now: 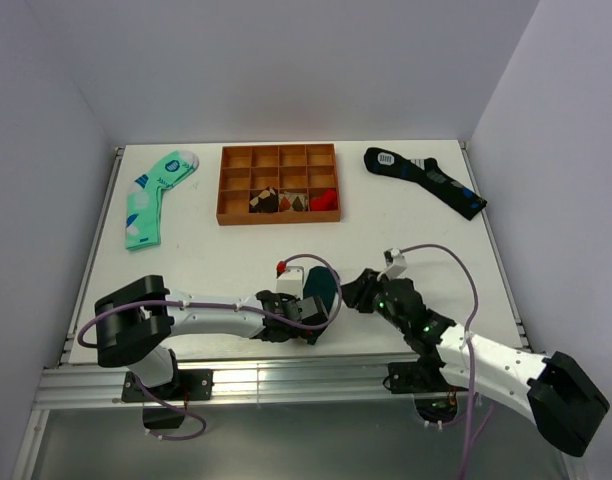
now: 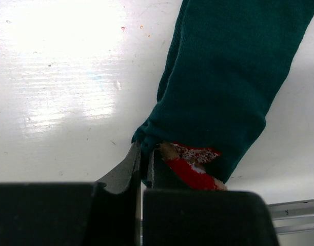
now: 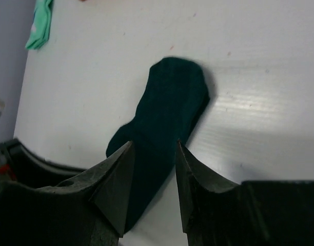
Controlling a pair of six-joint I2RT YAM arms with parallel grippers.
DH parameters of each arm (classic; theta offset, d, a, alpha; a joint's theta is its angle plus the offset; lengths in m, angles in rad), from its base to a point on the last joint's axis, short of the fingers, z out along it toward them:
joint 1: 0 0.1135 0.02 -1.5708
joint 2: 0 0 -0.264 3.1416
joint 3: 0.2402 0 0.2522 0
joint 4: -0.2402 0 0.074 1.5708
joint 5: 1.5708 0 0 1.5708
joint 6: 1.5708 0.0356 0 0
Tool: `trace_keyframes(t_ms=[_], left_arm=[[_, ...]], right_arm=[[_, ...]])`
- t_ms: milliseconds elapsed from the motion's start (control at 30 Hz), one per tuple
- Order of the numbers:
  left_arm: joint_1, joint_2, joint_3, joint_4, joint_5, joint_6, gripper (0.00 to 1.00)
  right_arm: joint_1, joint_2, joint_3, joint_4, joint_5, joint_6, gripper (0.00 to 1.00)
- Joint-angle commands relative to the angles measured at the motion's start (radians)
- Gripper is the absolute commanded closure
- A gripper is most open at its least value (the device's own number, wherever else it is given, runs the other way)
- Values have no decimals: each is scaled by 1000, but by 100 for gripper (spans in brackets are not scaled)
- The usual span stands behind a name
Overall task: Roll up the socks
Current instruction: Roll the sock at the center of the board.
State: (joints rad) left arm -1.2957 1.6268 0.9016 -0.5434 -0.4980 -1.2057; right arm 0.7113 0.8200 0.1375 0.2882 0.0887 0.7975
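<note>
Your left jaws pinch the socks at their figured end; your right jaws stand apart over them. They lie near-centre on the table; beyond, one mint-green sock, one black sock, one tray.

Socks: upper length cut by the view's top edge; cartoon figure partly behind left end effector. Mint-green sock: cropped at top. Tray contents: too small to identify.
</note>
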Motion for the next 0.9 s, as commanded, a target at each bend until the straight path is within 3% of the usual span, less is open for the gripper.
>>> trace_keyframes(t_ms=[0,33,267,867], left_arm=[[1,41,-49,-87,96,17,100],[3,42,-49,-82,99,20,100],[1,38,-52,-82,110,23,100],[18,2,-69,-63,138,57,100]], right_arm=[[94,-80,-84,164,31,19,55],[184,-90,-91,172,102,16,54],[469,1,-101,302,279,-49,53],[700,307,-12,457,376,-225,50]])
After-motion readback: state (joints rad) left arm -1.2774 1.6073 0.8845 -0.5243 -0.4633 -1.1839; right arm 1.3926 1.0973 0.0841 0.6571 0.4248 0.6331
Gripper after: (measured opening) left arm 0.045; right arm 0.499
